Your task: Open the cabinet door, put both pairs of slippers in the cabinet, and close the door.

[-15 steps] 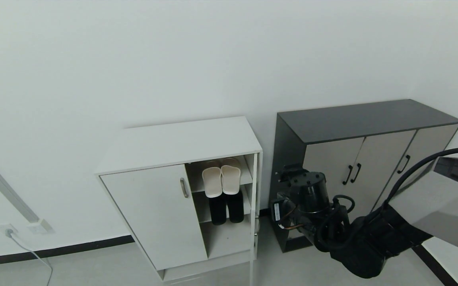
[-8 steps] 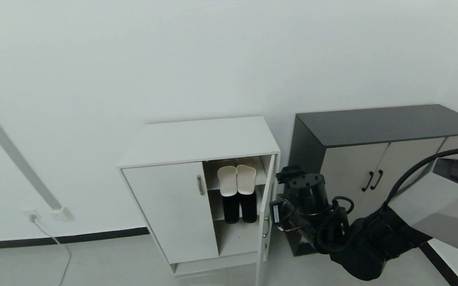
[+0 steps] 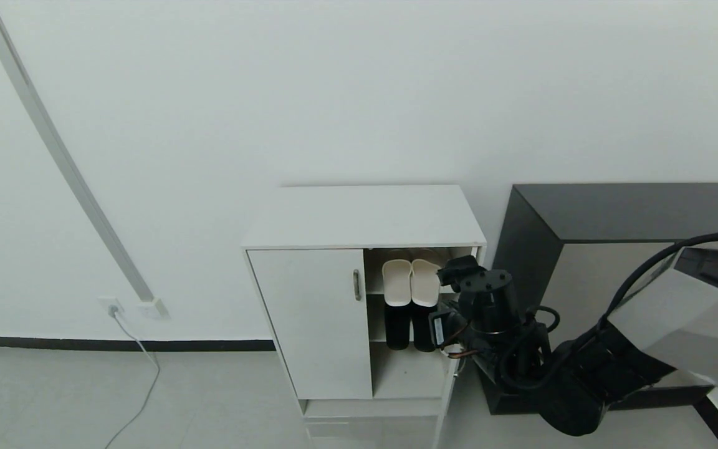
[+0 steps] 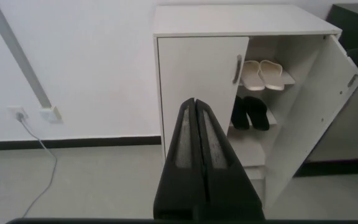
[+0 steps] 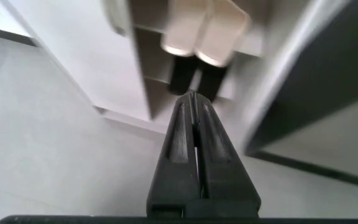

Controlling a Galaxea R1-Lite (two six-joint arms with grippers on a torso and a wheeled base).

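Note:
The white cabinet (image 3: pixel 365 215) stands against the wall, its left door (image 3: pixel 309 318) closed and its right door (image 4: pixel 319 112) swung open. Inside, a white pair of slippers (image 3: pixel 410 282) lies on the upper shelf, toes hanging over the edge. A black pair of slippers (image 3: pixel 409 324) lies on the shelf below. My right arm (image 3: pixel 483 305) is at the right edge of the opening, covering part of the open door. The right gripper (image 5: pixel 194 96) is shut and empty, pointing at both pairs. The left gripper (image 4: pixel 195 102) is shut and empty, well back from the cabinet.
A dark-topped cabinet (image 3: pixel 614 212) stands just to the right of the white one. A wall socket with a hanging cable (image 3: pixel 113 307) and a slanted grey conduit (image 3: pixel 60 156) are on the left. Bare floor (image 3: pixel 116 399) lies in front and to the left.
The whole head view has shifted, so the cabinets now sit farther right in the picture. The white cabinet has come close to my right arm, which now overlaps the open door.

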